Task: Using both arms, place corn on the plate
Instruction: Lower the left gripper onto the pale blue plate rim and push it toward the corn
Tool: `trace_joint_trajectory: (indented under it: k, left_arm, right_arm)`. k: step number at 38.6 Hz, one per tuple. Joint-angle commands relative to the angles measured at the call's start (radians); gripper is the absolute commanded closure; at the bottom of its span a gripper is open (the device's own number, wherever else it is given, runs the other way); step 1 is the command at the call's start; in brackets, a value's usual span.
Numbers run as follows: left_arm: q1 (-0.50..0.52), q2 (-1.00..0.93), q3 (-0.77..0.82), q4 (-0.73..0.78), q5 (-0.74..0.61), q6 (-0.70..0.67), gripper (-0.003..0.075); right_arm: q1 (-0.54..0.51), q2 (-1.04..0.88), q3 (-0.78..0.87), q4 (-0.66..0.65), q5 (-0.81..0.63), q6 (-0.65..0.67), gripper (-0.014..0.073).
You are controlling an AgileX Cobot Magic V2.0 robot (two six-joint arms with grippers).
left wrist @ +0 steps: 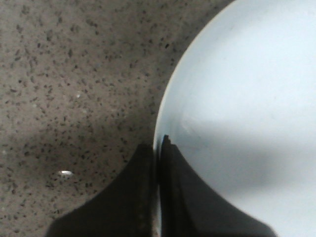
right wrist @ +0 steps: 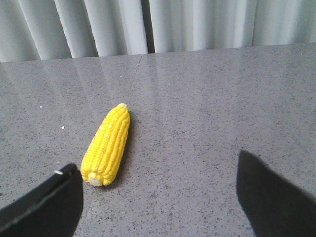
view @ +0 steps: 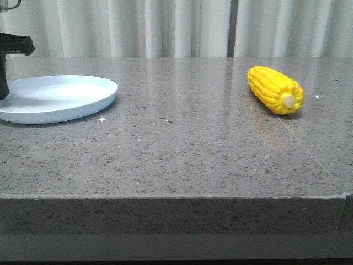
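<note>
The yellow corn lies on the grey stone table at the right, its cream stub end toward me. The pale blue plate sits at the far left. My left gripper is at the plate's left edge. In the left wrist view its fingers are closed on the plate's rim, one outside and one inside. My right gripper is open and empty, above the table, with the corn just ahead of its left finger. The right arm does not show in the front view.
The speckled grey table has its front edge near me and a seam at the right corner. White curtains hang behind the table.
</note>
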Motion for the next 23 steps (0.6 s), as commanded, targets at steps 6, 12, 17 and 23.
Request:
trace_joint_trajectory:
  k: [6, 12, 17, 23]
  left_arm:
    - [-0.016, -0.089, -0.148, -0.171, 0.046, 0.05, 0.0741]
    - [-0.078, -0.082, -0.192, -0.243, 0.067, 0.052, 0.0741]
    - [-0.15, -0.05, -0.194, -0.272, 0.059, 0.052, 0.0741]
    - [-0.22, 0.013, -0.194, -0.273, 0.027, 0.052, 0.0741]
  right_arm:
    - [-0.005, 0.011, -0.037, 0.006, -0.073, -0.006, -0.0057]
    - [-0.005, 0.011, -0.037, 0.006, -0.073, -0.006, -0.0057]
    - [-0.005, 0.011, -0.037, 0.006, -0.073, -0.006, -0.0057]
    - [-0.005, 0.011, -0.037, 0.006, -0.073, -0.006, -0.0057]
